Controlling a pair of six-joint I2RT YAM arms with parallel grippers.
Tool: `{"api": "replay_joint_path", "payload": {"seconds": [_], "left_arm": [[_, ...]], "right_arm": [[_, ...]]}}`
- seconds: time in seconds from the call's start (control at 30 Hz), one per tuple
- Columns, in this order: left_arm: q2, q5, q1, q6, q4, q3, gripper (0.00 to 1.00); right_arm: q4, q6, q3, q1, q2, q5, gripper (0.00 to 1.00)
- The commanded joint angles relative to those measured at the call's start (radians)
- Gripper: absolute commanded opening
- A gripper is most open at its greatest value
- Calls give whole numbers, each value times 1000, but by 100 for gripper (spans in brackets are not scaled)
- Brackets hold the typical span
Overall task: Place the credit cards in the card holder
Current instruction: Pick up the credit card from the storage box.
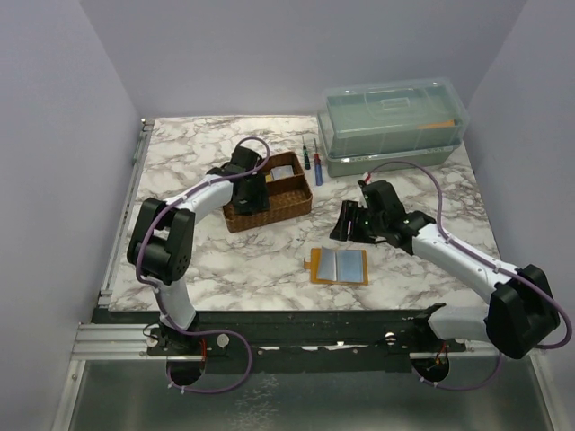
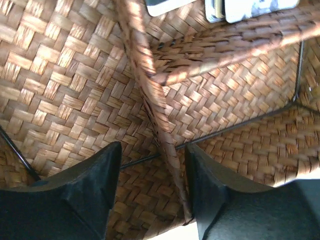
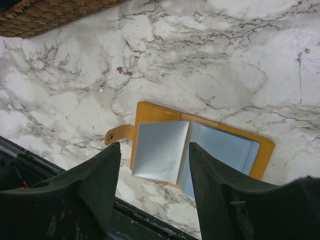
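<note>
In the top view the card holder (image 1: 340, 266) lies at lower centre of the table (image 1: 193, 153). The woven tray (image 1: 286, 205) sits up-left of it, under the left gripper (image 1: 250, 199). A lidded box (image 1: 393, 126) stands upper right, with two small tools (image 1: 312, 165) between it and the tray.

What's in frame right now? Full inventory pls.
table: 1, white marble, under everything
woven tray: 1, brown, divided, left of centre
credit cards: at least 2 showing, whitish, in the tray
card holder: 1, mustard-orange, pale blue inside, open flat, near centre
lidded box: 1, clear greenish, far right
small tools: 2, dark green and blue, between tray and box
left gripper: black, open, straddling a tray divider
right gripper: black, open, above the card holder
</note>
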Motion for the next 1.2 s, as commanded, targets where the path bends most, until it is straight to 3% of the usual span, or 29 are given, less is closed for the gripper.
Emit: {"api": "replay_joint_path", "payload": {"seconds": [0.0, 0.23, 0.4, 0.43, 0.57, 0.77, 0.87, 1.17], "left_arm": [[-3, -133, -18, -87, -34, -46, 54], [-102, -136, -27, -210, -196, -143, 42], [-223, -136, -31, -184, -238, -258, 37], [-249, -132, -31, -170, -243, -266, 42], [-326, -110, -30, -155, -311, -179, 76], [-454, -104, -29, -233, -318, -90, 84], [-411, -152, -31, -294, -299, 1, 82], [-43, -353, -87, -370, -282, 288, 74]], "right_arm": [[-105, -89, 74, -4, 41, 67, 61], [-227, -141, 186, -5, 111, 71, 61], [-263, -133, 208, -5, 110, 0, 61], [-261, -142, 211, -5, 109, -10, 62], [-334, -209, 303, -13, 155, -2, 64], [-383, -306, 425, -59, 214, 28, 65], [-411, -336, 484, -111, 260, 18, 65], [-441, -367, 509, -161, 289, 19, 65]]}}
